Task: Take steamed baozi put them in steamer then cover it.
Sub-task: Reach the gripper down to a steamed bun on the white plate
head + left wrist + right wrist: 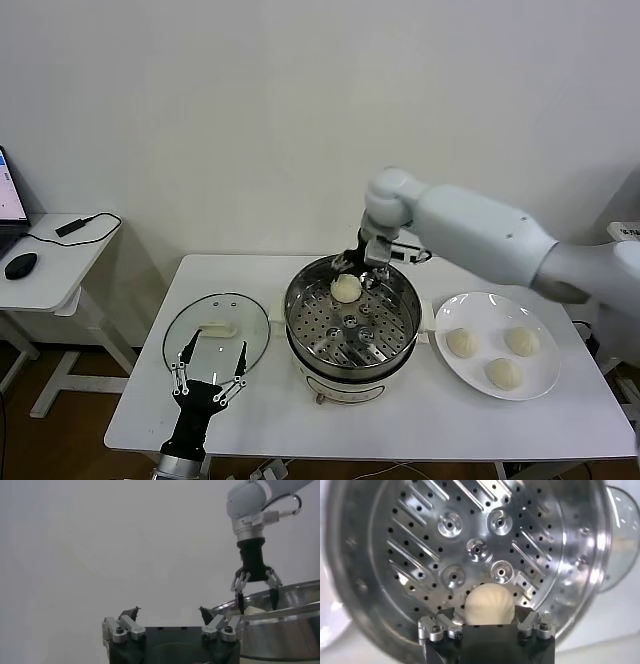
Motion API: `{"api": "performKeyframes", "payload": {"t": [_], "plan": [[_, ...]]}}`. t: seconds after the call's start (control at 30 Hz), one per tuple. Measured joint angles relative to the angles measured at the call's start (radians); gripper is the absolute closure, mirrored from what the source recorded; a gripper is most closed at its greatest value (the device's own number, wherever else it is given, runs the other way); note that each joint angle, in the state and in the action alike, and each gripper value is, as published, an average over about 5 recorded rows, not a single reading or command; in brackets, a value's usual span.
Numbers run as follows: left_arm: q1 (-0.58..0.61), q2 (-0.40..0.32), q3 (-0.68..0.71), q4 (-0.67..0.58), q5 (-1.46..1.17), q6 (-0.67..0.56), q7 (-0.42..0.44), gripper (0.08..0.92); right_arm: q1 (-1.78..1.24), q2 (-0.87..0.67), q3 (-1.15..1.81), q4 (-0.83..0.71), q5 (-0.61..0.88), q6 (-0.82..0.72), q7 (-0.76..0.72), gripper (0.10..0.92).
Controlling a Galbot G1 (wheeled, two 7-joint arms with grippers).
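The steamer (300, 322) stands mid-table, a shiny steel pot with a perforated tray (420, 545) inside. One cream baozi (346, 288) lies on the tray at the far side. My right gripper (358, 272) hangs just over it, open, with a finger on either side of the bun (489, 605) and the pads slightly apart from it. Three more baozi (461, 342) (521, 341) (503, 373) lie on the white plate (490, 310) to the right. My left gripper (214, 352) stands open and empty at the table's front left, above the glass lid (195, 322).
The glass lid with its white handle (217, 328) lies flat to the left of the steamer. A side desk with a mouse (20, 265) and a laptop stands far left. The wall is close behind the table.
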Motion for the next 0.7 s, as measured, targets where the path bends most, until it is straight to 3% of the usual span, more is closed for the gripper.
{"api": "performKeyframes", "payload": {"t": [0.33, 0.7], "plan": [[-0.006, 0.008, 0.018, 0.009, 0.005, -0.003, 0.002, 0.177, 0.103, -0.213, -0.145, -0.007, 0.274, -0.271, -0.032, 0.203], [-0.014, 0.004, 0.025, 0.014, 0.005, -0.003, 0.002, 0.177, -0.006, -0.349, -0.218, -0.029, 0.366, -0.429, 0.059, 0.203]]}}
